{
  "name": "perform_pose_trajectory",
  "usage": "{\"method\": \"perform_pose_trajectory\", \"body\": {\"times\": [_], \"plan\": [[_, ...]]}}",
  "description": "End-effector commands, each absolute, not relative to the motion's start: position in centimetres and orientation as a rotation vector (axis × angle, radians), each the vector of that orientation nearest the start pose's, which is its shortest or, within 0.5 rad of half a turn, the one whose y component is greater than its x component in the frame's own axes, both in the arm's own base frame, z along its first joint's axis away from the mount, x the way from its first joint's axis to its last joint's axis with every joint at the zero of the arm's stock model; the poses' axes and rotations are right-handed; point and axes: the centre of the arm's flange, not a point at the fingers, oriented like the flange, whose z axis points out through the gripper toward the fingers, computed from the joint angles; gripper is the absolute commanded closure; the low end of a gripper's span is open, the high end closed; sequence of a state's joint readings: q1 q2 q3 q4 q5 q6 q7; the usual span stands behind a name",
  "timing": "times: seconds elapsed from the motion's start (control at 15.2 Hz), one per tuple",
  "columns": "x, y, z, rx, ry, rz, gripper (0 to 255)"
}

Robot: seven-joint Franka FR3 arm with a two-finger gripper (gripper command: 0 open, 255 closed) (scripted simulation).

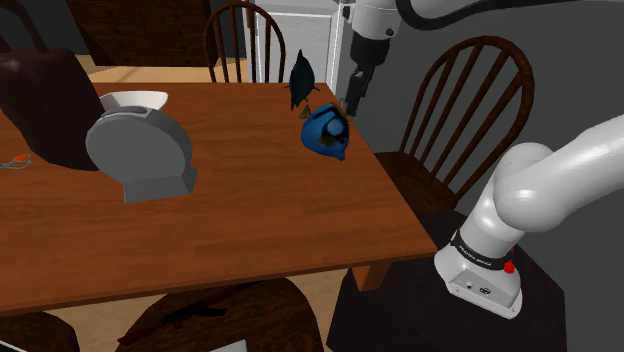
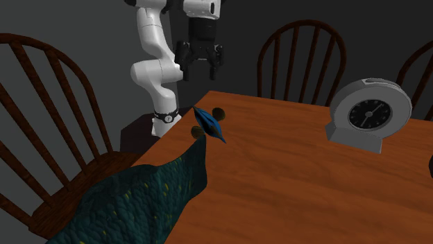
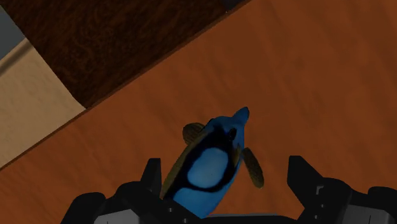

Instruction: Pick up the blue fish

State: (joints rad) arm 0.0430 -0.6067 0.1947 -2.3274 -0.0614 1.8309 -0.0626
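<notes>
The blue fish (image 3: 213, 162) lies on the wooden table (image 3: 318, 76) near its edge, below the pincer (image 3: 224, 163). It sits below the fingers, which stand wide apart and hold nothing. In the wrist view, the pincer's body hides the fish's near end.

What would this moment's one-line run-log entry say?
stage: pre-grasp | blue-and-black toy fish: on brown wooden table, not held | all-black two-finger gripper: open, above fish
</notes>
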Motion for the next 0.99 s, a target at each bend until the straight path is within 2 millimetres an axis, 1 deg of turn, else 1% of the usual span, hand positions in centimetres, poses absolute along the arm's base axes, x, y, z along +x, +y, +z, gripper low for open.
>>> {"method": "perform_pose_trajectory", "body": {"times": [0.0, 0.26, 0.33, 0.79, 0.92], "plan": [[38.2, 12.0, 54.7, -3.301, -0.523, -0.208, 0], [40.6, 16.4, 51.3, -3.369, -0.633, -0.245, 0], [41.1, 17.2, 50.7, -3.382, -0.655, -0.252, 0], [41.1, 17.2, 47.0, -3.382, -0.655, -0.252, 0], [41.1, 17.2, 46.7, -3.382, -0.655, -0.252, 0]]}}
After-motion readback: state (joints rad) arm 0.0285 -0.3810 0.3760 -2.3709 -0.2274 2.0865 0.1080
